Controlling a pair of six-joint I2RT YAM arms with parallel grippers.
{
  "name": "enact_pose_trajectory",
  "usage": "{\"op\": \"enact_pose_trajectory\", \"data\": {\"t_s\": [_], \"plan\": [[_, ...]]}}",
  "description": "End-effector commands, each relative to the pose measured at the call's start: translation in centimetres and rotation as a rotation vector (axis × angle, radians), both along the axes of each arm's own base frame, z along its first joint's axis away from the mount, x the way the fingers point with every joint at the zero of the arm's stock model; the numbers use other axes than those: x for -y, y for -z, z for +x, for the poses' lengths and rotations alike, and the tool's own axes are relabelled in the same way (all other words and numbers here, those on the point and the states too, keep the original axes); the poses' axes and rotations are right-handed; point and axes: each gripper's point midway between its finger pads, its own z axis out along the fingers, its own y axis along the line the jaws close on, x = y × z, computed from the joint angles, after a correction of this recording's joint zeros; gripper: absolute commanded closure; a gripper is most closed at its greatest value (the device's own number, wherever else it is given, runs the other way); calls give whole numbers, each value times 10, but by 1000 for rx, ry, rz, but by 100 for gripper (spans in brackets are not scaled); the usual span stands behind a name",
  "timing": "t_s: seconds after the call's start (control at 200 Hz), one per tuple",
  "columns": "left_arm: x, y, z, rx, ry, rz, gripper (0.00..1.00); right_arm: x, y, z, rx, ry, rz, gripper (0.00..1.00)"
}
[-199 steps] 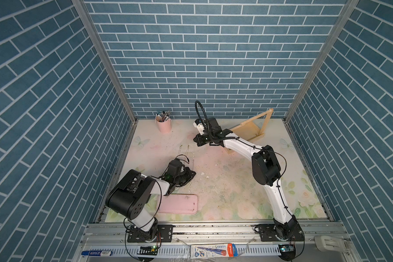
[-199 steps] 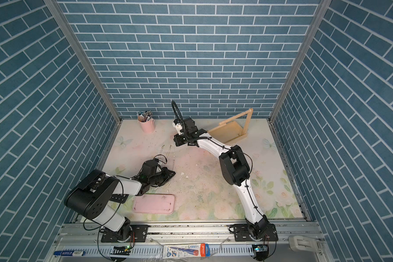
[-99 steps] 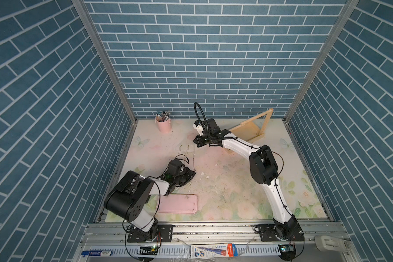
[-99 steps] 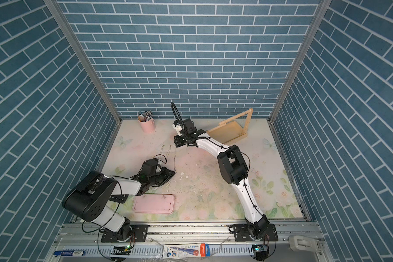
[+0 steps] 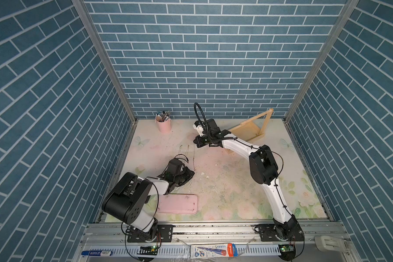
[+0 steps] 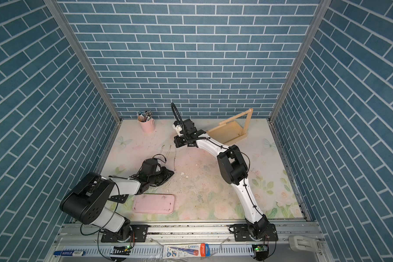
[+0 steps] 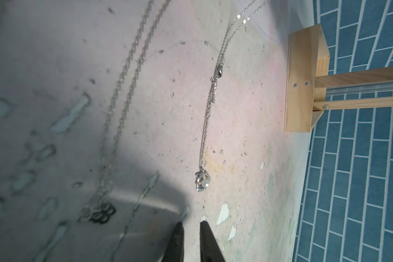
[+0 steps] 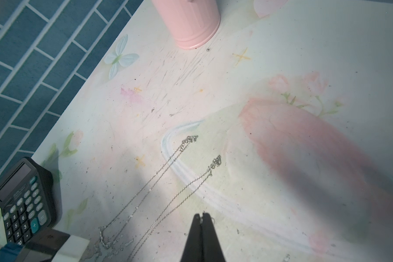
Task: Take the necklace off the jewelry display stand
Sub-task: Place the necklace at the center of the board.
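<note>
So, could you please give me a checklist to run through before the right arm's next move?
1. Right pincer shut, necklace chain running up to its tips: ok.
2. Necklace clear of the jewelry display stand: ok.
3. Pendant resting on the table: ok.
4. Left pincer slightly open, empty: ok.
5. Necklace apart from the two other chains: ok.
6. Stand's top bar empty: no.

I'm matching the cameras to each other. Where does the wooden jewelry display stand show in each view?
In both top views: the jewelry display stand sits at the far right of the table.
Left wrist: its base end and posts show, brick wall behind.
Right wrist: not in it.
Shared landmark: the necklace chains lying on the table, in all four.
</note>
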Motion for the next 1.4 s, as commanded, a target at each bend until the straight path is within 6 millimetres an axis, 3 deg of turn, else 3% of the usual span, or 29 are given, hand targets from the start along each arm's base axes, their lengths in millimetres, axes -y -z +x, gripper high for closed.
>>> {"op": "enact_pose_trajectory", "data": {"t_s": [0.0, 0.25, 0.475, 0.705, 0.815, 0.91, 0.99, 1.395], "plan": [[-6, -1, -4, -3, 2, 27, 80, -2, 13, -3, -26, 2, -8, 100], [-1, -44, 7, 94, 43, 36, 72, -4, 19, 2, -28, 5, -18, 100], [-15, -73, 12, 135, 18, 50, 65, -5, 25, 8, -26, 7, -26, 100], [-26, -78, 13, 131, 0, 29, 46, -5, 25, 19, -22, 13, -16, 100], [-28, -82, 13, 138, 0, 24, 34, -6, 27, 23, -28, 11, -17, 100], [-29, -87, 14, 144, 5, 25, 16, -7, 30, 24, -35, 7, -12, 100], [-28, -93, 15, 154, 13, 28, 9, -9, 31, 26, -37, 5, -10, 100], [-27, -95, 15, 157, 33, 22, 1, -8, 47, 40, -60, 20, -12, 100]]}}
